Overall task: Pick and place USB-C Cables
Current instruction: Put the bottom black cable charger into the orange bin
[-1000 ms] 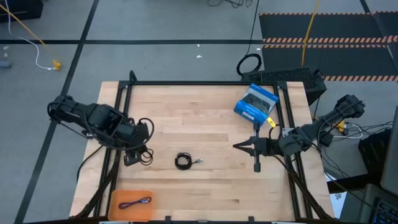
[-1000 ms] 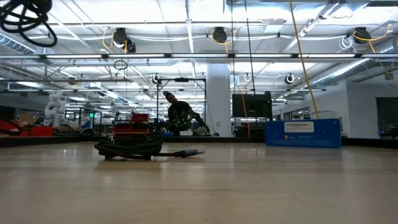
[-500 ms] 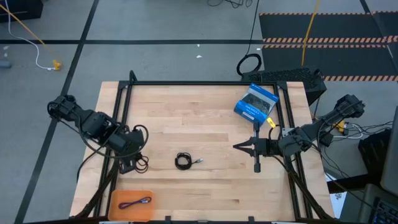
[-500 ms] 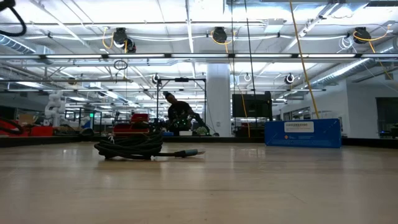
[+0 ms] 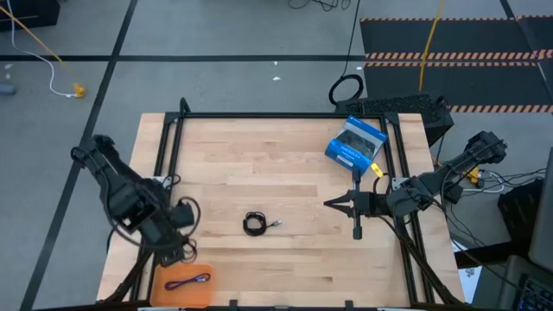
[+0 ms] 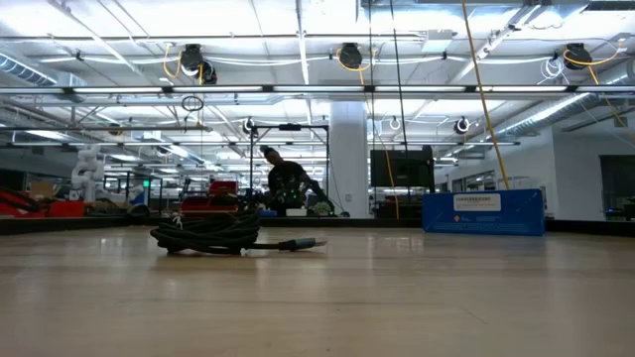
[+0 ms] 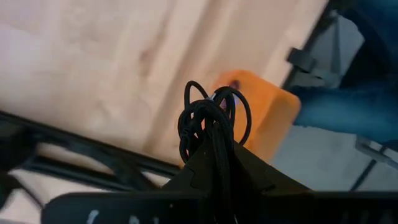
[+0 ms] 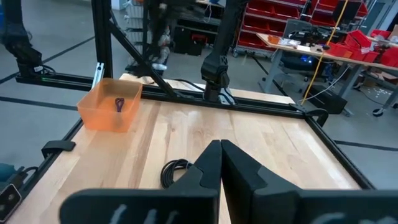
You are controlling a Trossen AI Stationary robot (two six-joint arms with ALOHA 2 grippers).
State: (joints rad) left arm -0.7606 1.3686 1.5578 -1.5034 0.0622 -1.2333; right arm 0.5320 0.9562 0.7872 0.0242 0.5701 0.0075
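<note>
High view showed the left gripper (image 5: 180, 251) clamped on a black bundle (image 7: 208, 121) beside the orange bin (image 5: 183, 281); a coil (image 5: 255, 224) lay mid-table; the right gripper (image 5: 333, 204) sat closed, empty.

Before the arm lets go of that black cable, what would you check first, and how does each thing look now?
1. Left tool grips the loose black cable: ok.
2. Orange bin is close to the left tool: ok.
3. Tool is directly over the bin: cannot tell.
4. Purplish-blue cable already in the bin leaves room: ok.
5. Coiled black cable waits on the table: ok.
6. Right tool shut, away from the bin: ok.
</note>
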